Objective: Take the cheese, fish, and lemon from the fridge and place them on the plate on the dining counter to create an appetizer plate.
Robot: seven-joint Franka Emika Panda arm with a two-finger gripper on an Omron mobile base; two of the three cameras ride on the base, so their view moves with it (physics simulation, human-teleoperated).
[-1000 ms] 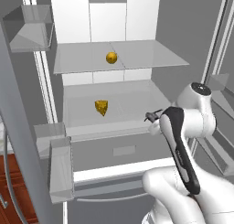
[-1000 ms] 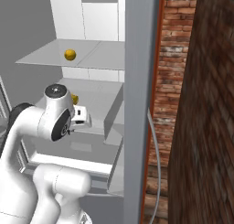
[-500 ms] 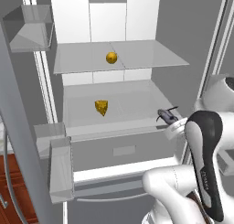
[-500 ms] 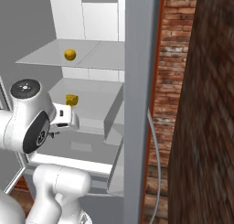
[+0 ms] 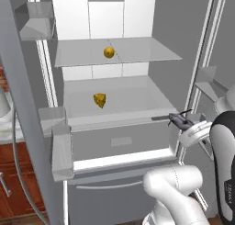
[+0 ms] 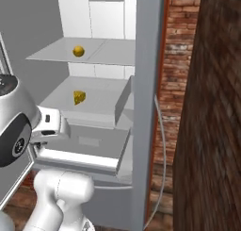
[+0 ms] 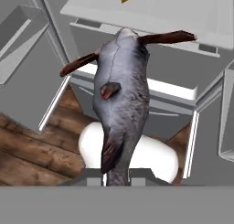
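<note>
At right of the left base view: gripper (image 5: 182,124), clenched on the fish (image 5: 179,121), just outside the fridge's (image 5: 188,31) open front, level with the lower shelf's edge.
Fish in hand view: the grey body (image 7: 121,102) runs up the middle of the frame from the bottom edge, its narrow end pinched at the bottom, two dark brown fins spread left and right near the top.
Cheese: yellow wedge (image 5: 100,100) on the lower glass shelf, centre-left of the left base view, well apart from the gripper; also centre-left in the right base view (image 6: 79,97).
Lemon: round fruit (image 5: 109,53) on the upper shelf, above the cheese; upper left of the right base view (image 6: 78,51).
Fridge: door open, white interior, bins on the door at left.
</note>
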